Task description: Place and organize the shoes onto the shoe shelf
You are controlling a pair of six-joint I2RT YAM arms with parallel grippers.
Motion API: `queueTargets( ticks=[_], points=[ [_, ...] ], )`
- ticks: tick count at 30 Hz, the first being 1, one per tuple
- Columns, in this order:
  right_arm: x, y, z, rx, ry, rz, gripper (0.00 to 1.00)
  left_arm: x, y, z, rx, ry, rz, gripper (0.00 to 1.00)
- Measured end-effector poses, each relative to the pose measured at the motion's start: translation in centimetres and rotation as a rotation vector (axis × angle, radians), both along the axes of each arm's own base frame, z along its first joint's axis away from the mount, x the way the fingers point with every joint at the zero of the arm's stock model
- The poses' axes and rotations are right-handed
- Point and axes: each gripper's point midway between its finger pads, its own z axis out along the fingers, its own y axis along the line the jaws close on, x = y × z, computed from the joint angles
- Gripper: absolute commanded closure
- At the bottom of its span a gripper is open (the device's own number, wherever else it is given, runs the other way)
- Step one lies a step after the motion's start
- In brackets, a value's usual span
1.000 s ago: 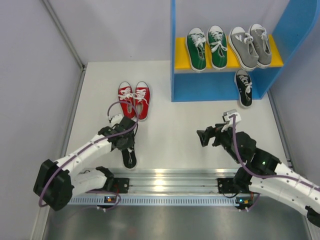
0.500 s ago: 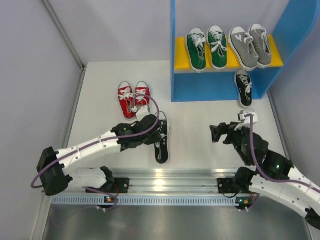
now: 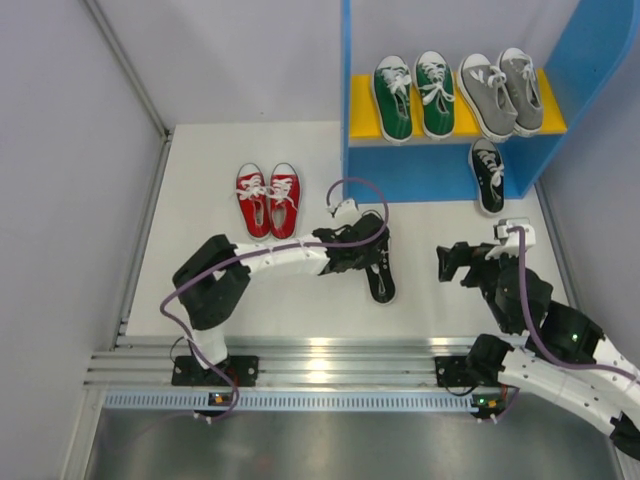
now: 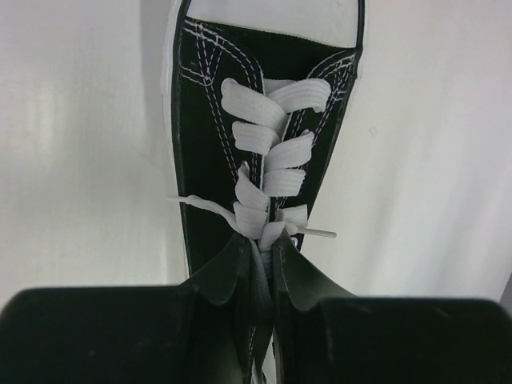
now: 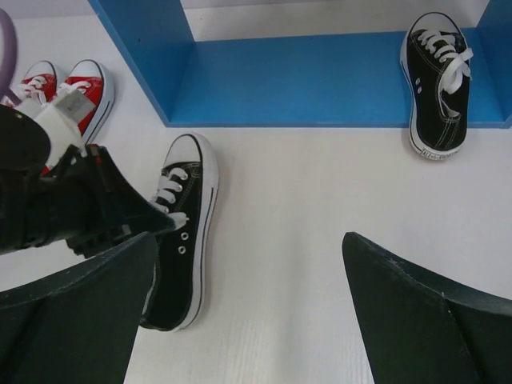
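1. Swinging rightward over the last second, the left end effector point(image 3: 370, 258) is carrying a black canvas sneaker with white laces point(image 3: 381, 280) from beside its own base to the middle of the white desk point(image 3: 320, 160).
2. Its fingers point(image 4: 232, 268) are pressing together on that sneaker's tongue and laces; whether the sole is touching the desk I cannot tell.
3. Nearby on the right, the right end effector point(image 3: 455, 262) is hanging with its jaws spread wide, gripping nothing.
4. Further back on the left, a pair of red canvas sneakers point(image 3: 268, 200) is sitting side by side on the desk.
5. Beyond, a second black sneaker point(image 3: 488, 175) is lying at the bottom of the blue shoe shelf point(image 3: 420, 185), its heel poking out in front.
6. Farthest, a green pair point(image 3: 414, 95) and a grey pair point(image 3: 500, 92) are resting on the shelf's yellow upper board point(image 3: 363, 118).
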Motion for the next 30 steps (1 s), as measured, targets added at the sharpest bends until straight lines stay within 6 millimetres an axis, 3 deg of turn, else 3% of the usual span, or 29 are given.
queueTargets(
  ticks=[3,6,7,8,11,14,17,20,22,27,30],
  points=[
    [-0.1,-0.2,0.1,-0.004,0.002,-0.002,0.01,0.8,-1.4,-1.3,-0.045,0.022,0.025,1.0],
    [-0.2,-0.3,0.0,-0.013,0.008,-0.002,0.01,1.6,-1.7,-1.3,-0.088,0.034,0.063,1.0],
    [-0.2,-0.4,-0.1,-0.02,0.012,-0.002,0.01,1.9,-1.8,-1.1,-0.1,0.035,0.077,0.68],
    [-0.2,-0.4,-0.2,-0.025,0.014,-0.002,0.01,2.1,-1.8,-0.9,-0.109,0.034,0.084,0.5],
    [-0.3,-0.4,-0.4,-0.034,0.019,-0.001,0.01,2.8,-2.6,0.0,-0.168,0.019,0.092,0.2],
    [-0.2,-0.2,-0.6,-0.047,0.027,0.007,0.01,2.9,-3.8,1.3,-0.235,-0.004,0.046,0.15],
    [0.0,0.3,-0.8,-0.065,0.032,0.023,0.0,2.0,-3.4,2.5,-0.251,-0.023,-0.008,0.15],
    [0.4,1.0,-1.6,-0.057,0.023,0.026,0.01,0.3,-1.2,5.0,-0.259,-0.064,-0.048,0.15],
    [0.8,1.6,-2.9,-0.069,0.026,0.029,0.01,-1.0,1.1,8.0,-0.281,-0.118,-0.061,0.15],
    [2.2,4.4,-8.4,-0.17,0.081,0.079,0.01,-3.6,7.9,15.5,-0.365,-0.305,-0.027,0.15],
    [3.4,6.3,-11.1,-0.231,0.107,0.107,0.01,-4.7,11.7,17.6,-0.38,-0.39,0.016,0.15]
  ],
)
